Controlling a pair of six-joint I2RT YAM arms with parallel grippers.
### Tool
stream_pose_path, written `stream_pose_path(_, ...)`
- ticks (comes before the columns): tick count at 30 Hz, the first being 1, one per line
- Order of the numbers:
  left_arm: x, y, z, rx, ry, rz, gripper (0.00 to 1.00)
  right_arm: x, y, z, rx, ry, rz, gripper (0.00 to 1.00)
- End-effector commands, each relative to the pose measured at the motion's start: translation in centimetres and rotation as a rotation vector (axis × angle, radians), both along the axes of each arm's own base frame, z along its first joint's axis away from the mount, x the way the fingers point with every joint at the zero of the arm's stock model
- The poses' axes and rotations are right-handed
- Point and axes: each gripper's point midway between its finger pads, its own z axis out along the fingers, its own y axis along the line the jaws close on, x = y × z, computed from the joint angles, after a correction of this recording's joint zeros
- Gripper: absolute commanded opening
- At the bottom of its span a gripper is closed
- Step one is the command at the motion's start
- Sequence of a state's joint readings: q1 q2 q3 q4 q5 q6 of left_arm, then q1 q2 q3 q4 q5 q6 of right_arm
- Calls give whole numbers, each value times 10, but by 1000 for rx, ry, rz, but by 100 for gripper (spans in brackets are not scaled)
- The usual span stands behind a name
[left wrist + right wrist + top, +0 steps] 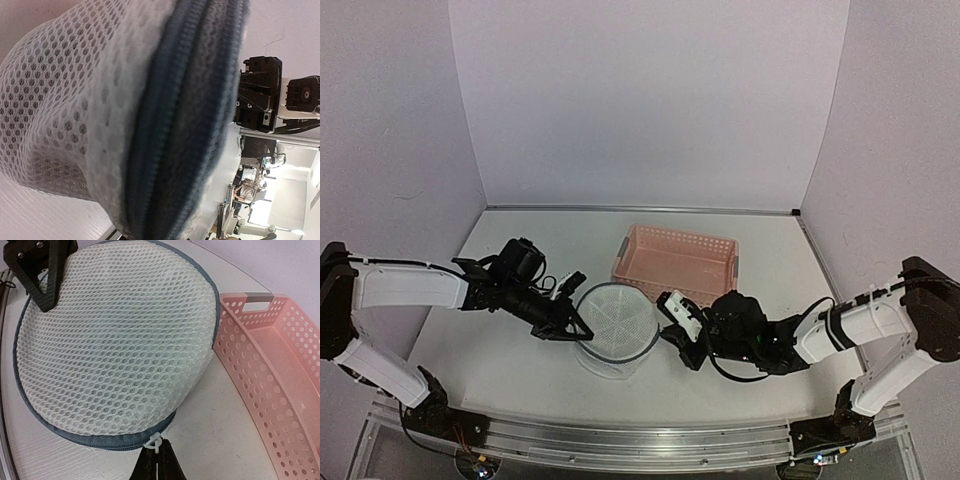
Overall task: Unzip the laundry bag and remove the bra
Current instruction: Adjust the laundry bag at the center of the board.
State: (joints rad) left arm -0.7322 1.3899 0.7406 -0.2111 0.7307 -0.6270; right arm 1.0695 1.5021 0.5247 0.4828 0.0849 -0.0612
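The laundry bag (616,322), a small round drum of white mesh with a grey-blue zip band (90,439), stands on the table between my two grippers. My right gripper (159,456) is shut on the white zip pull (156,442) at the bag's right side, and it shows from above (666,335). My left gripper (580,331) pinches the bag's left rim, its dark fingers meeting at the edge of the lid (46,302). In the left wrist view the mesh (75,100) fills much of the frame and hides those fingers. The bra is hidden.
A pink perforated basket (677,262) stands just behind and to the right of the bag, its near wall (250,370) close to the mesh. White walls close off the back and sides. The right arm's black housing (257,95) shows past the bag.
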Motion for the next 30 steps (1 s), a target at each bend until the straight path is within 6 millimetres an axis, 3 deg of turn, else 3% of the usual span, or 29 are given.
stream_pose_path(1, 11, -6, 8, 12, -25, -24, 0, -10, 11, 30, 87, -6, 60, 0)
stream_pose_path(10, 39, -14, 24, 35, -81, -90, 1, -46, 11, 32, 135, 54, 76, 0)
stream_pose_path(15, 62, -11, 25, 73, -91, -78, 18, -49, 13, 27, 147, 91, -2, 0)
stream_pose_path(22, 98, 9, 33, 107, -105, 17, 51, -41, 17, 25, 190, 138, -128, 0)
stream_pose_path(26, 100, 15, 43, 111, -113, 60, 62, -35, 25, 27, 208, 169, -183, 0)
stream_pose_path(30, 88, 20, 61, 72, -105, 107, 70, -30, 33, 31, 238, 193, -219, 0)
